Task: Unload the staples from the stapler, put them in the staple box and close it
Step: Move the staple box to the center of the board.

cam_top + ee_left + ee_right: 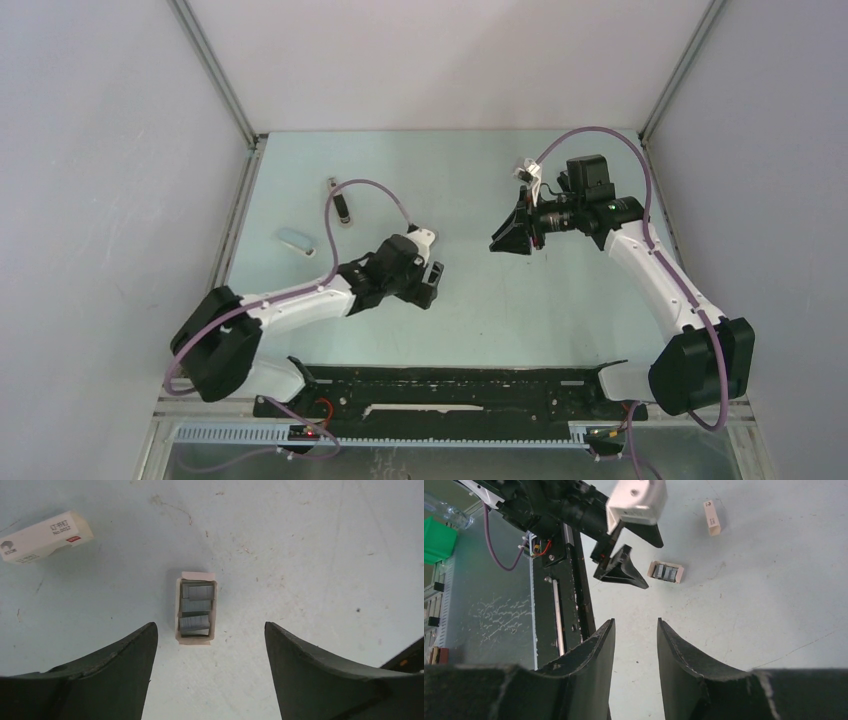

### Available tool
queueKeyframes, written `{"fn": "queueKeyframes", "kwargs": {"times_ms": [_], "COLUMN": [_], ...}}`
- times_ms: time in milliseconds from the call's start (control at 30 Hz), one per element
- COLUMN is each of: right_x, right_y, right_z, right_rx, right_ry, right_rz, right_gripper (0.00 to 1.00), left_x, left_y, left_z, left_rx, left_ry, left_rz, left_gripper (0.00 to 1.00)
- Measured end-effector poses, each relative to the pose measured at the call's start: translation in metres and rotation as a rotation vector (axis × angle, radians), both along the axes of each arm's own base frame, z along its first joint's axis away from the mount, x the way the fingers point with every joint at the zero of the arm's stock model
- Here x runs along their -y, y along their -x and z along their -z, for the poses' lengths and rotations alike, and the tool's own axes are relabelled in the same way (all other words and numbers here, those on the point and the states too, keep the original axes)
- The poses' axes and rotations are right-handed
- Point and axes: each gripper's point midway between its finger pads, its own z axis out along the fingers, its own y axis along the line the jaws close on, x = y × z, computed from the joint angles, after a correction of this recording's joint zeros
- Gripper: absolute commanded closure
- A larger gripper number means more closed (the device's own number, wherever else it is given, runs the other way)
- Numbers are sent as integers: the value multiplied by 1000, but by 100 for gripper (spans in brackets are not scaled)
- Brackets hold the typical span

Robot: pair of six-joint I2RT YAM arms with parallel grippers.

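- Pale green table with scuffs and specks, closed in by plain grey walls on the left, right and far sides.
- A black rail runs along the near edge, where both arms are bolted.
- The stapler lies on the far left part of the table, slim and dark with a silver end pointing far. It is well apart from both grippers and nothing touches it.
- A small white box with printed writing lies flat near the stapler, on its near-left side.
- The left gripper hangs left of centre, pointing down, its fingers spread wide and released, with nothing between them.
- Just ahead of it, between the two fingers in the left wrist view, sits a little open cardboard tray on the table.
- The staples lie inside that tray as a few short grey strips, stacked loosely. The gripper is not touching the tray or the strips.
- From above, the tray shows right beside the left gripper's fingers.
- The right gripper is held over the table right of centre, aimed towards the left gripper and the tray. Its fingers stand partly apart with bare table showing between them, grasping nothing.
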Motion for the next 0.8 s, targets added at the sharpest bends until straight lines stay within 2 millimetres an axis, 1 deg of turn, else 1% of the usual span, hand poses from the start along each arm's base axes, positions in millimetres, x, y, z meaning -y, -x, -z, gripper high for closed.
{"fn": "queueKeyframes", "kwargs": {"times_ms": [167,267,333,433,667,800], "right_x": [0,0,0,0,0,0], "right_y": [0,0,0,0,0,-1], "right_z": [0,0,1,1,1,1], "right_rx": [-2,-4,-5,-5,-7,-7], "right_ry": [0,-1,-2,-1,-1,-1], "right_rz": [0,-1,-2,-2,-2,0], "right_gripper": [55,55,55,55,55,55], "left_x": [1,2,3,2,-2,-3], "left_y": [-5,-8,-11,-13,-10,-10], "left_z": [23,32,35,39,52,56], "left_rx": [-30,-45,-47,-47,-76,-82], "left_ry": [-89,-130,-144,-166,-201,-208], "left_rz": [24,35,36,35,39,40], "left_gripper": [28,32,36,40,42,53]}}
